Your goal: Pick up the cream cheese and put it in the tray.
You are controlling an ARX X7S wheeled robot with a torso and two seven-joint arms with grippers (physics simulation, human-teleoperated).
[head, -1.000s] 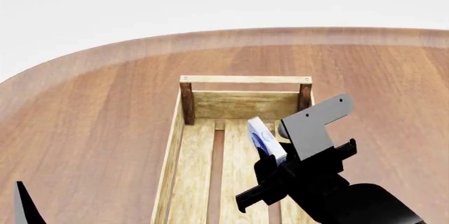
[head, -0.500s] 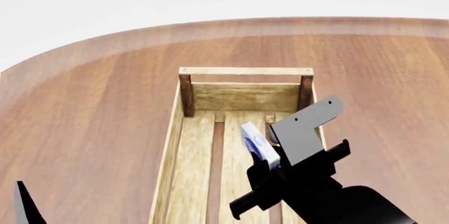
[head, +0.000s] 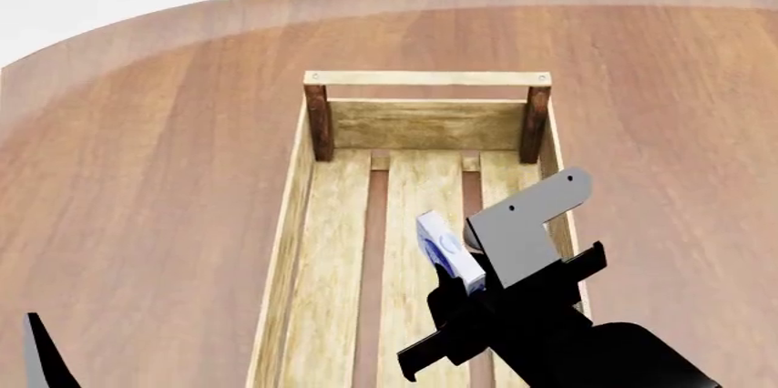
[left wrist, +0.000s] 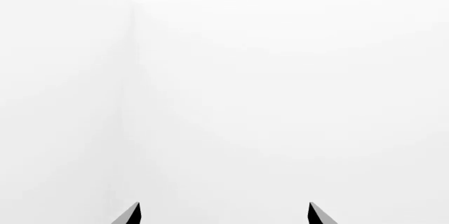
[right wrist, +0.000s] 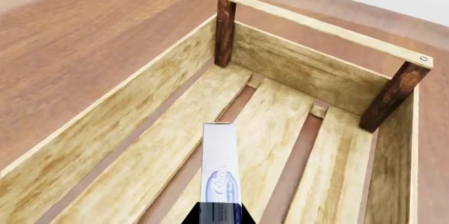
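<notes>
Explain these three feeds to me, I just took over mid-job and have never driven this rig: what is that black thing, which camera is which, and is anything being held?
This is a simulated two-armed robot at a round wooden table. The wide picture comes from its head camera, looking down. The black shape is its right arm, and the right claw grips the cream cheese, a small white and blue box, above the open wooden tray. The picture looking into the tray comes from the camera near that claw: the box sticks out over the slatted bottom. The nearly blank white picture comes from the left arm's camera; only two dark tips of the left claw show, spread apart and holding nothing.
</notes>
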